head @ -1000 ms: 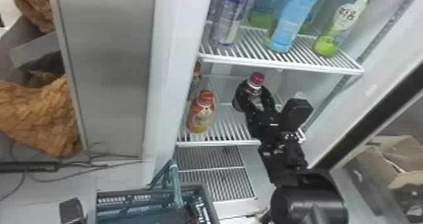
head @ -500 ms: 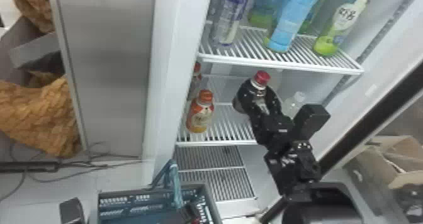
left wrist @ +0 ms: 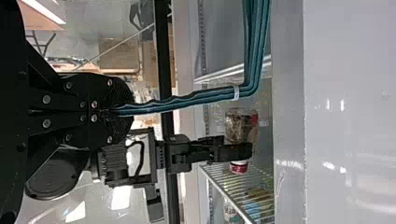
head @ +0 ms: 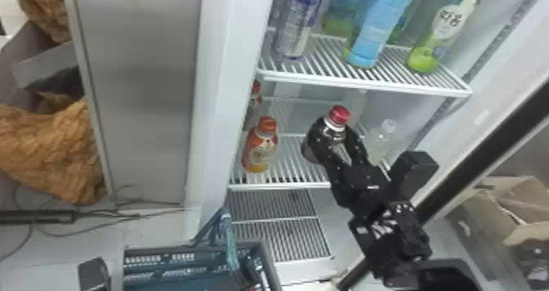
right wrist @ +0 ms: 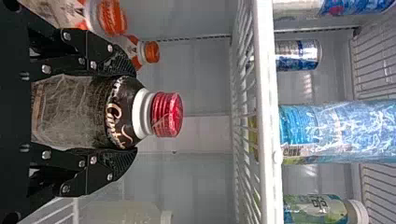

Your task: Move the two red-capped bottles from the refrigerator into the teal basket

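My R gripper (head: pixel 337 145) has a red-capped bottle (head: pixel 340 115) clamped upright-ish btwn flat fingers, ribbed cap below the upper shelf's edge (head: pixel 367 86) w/ a gap; orange-capped bottle (head: pixel 261 147) sits apart to the L, clear bottle (head: pixel 380 141) near on the R. L gripper (head: pixel 241 274) pinches the ridged handle (head: pixel 229 239) of the teal basket (head: pixel 267 261), low in head view
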`<state>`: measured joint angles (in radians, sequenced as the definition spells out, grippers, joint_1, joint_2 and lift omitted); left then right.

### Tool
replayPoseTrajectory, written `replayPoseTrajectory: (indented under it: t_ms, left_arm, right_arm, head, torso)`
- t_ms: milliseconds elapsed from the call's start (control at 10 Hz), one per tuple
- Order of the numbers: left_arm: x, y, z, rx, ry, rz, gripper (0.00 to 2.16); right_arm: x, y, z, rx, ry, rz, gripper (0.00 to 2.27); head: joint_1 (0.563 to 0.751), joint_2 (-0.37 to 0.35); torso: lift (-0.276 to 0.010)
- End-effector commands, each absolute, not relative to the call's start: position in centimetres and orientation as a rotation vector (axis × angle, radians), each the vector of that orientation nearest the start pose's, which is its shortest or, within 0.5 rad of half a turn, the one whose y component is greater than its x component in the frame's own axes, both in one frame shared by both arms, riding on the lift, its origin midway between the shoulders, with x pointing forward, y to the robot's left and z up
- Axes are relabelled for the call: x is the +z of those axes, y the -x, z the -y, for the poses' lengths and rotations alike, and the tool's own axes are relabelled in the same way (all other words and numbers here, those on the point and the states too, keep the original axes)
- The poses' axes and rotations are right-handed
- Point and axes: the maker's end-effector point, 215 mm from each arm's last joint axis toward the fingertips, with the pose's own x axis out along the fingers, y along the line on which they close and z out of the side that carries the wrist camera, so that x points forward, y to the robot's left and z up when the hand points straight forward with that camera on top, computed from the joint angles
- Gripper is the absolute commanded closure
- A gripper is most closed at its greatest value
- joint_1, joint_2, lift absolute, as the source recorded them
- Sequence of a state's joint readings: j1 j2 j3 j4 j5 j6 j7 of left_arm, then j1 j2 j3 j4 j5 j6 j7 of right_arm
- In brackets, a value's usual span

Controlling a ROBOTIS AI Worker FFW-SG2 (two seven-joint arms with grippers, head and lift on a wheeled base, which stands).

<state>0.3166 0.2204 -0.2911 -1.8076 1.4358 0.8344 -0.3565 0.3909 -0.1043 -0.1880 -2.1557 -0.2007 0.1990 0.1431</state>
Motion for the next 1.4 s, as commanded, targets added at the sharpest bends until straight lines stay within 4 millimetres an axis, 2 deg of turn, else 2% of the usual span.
replayPoseTrajectory:
  t_ms: [0, 400, 800, 1000, 1300]
  left_arm:
    - [-37.1, -28.9, 7.3, -1.017, 1.357, -0.838, 1.14]
    - [-37.2, -28.9, 7.3, -1.014, 1.357, -0.838, 1.14]
    - [-37.2, -29.0, 7.2, -1.011, 1.36, -0.835, 1.14]
    - [-37.3, -28.9, 7.2, -1.011, 1.358, -0.836, 1.14]
    - [-37.3, -28.8, 7.2, -1.014, 1.357, -0.841, 1.14]
  right_arm:
    - [-27.1, -46.4, 29.4, 0.059, -0.023, 0.004, 0.69]
    - [-27.0, -41.7, 28.4, 0.089, -0.03, -0.03, 0.69]
    - [-31.1, -38.2, 26.2, 0.171, -0.054, -0.163, 0.69]
    - [-32.1, -36.7, 24.9, 0.223, -0.067, -0.225, 0.69]
    - [-34.4, -34.9, 24.1, 0.263, -0.068, -0.329, 0.69]
  head:
    - [0.695, -0.35]
    - [0.695, -0.35]
    - [0.695, -0.35]
    - [0.695, -0.35]
    - [0.695, -0.35]
  torso:
    - [-0.228]
    - [-0.228]
    - [-0.228]
    - [-0.228]
    - [-0.228]
